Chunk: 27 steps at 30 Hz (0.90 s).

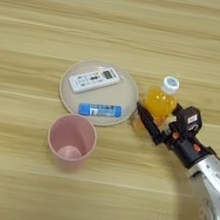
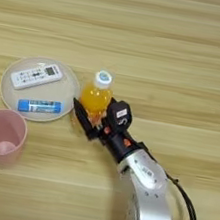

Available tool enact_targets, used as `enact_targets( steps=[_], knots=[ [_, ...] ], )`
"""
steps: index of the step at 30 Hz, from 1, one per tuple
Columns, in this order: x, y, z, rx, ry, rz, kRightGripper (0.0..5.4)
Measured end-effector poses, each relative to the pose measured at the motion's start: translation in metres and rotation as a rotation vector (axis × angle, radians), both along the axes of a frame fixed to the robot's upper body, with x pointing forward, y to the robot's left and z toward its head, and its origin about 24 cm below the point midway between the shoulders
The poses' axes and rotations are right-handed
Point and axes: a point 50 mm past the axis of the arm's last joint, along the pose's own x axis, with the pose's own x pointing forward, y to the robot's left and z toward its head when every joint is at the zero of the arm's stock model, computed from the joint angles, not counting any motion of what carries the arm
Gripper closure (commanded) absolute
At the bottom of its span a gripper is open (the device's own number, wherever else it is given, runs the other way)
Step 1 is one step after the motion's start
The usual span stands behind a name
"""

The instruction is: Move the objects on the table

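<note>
right arm [image 2: 147, 199] in from bottom right, forearm angled up-left, gripper [image 1: 153, 120] low, fingers closed on the orange bottle.

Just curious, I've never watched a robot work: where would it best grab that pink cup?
By the wall near the rim, coming from the right. The pink cup stands upright, mouth open, apart from the plate, with bare table on that side.

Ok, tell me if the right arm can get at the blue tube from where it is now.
Probably yes. The end effector is at the bottle, just right of the plate. The tube lies flat on the plate's near side with nothing on it; the cup stands off the direct line.
</note>
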Motion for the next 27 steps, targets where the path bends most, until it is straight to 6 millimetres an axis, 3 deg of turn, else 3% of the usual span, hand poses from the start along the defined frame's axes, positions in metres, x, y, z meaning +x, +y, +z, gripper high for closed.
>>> enact_targets(
  steps=[12, 27],
  knots=[
    [0.025, -0.017, 0.022, -0.001, -0.082, -0.171, 1.99],
    [0.046, -0.053, -0.008, -0.119, 0.012, -0.460, 1.99]
  ],
)
